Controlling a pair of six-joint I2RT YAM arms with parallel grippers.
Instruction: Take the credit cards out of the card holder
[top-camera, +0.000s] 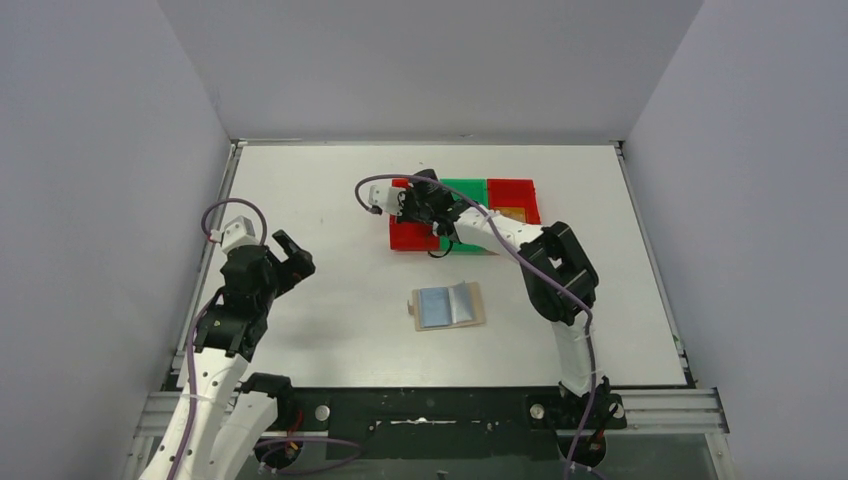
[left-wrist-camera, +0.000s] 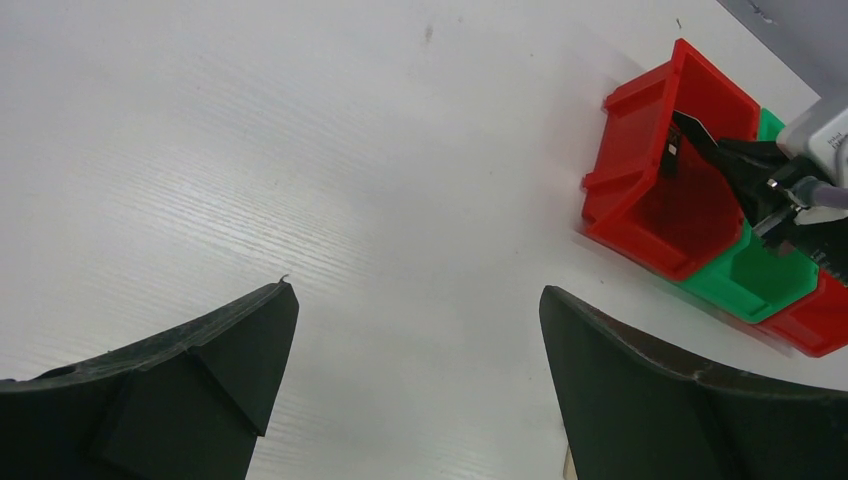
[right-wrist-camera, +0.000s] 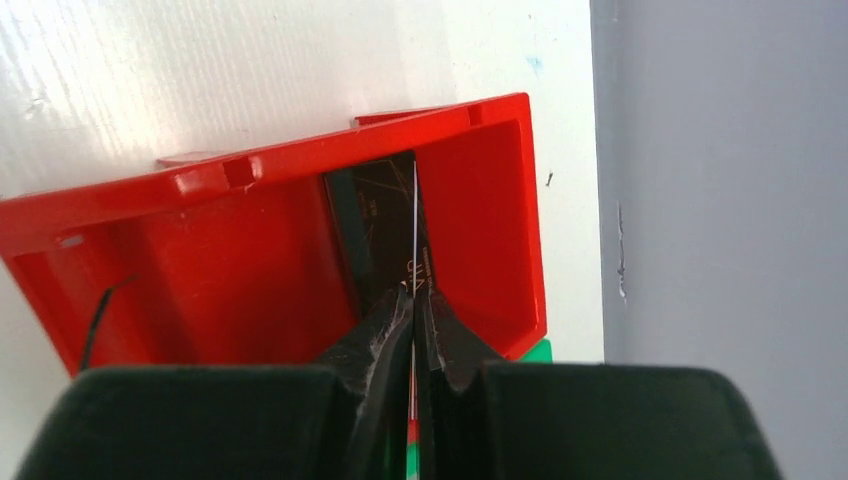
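The right hand (right-wrist-camera: 413, 295), pinching a thin black credit card (right-wrist-camera: 375, 225) edge-on in the leftmost red plastic bin (right-wrist-camera: 230, 260), should ease it low before letting go; the tan folding card holder (top-camera: 449, 306) lies open, nearer, on the white desk (top-camera: 330, 190).

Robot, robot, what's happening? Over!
Right gripper shut on black card, at red bin. Left gripper open, empty. Card holder open on table. Nothing blocking.

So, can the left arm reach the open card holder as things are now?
Probably yes. The left tool is open and empty, only bare table lies between it and the card holder, and the right tool is away over the red bin, shut on a black card.
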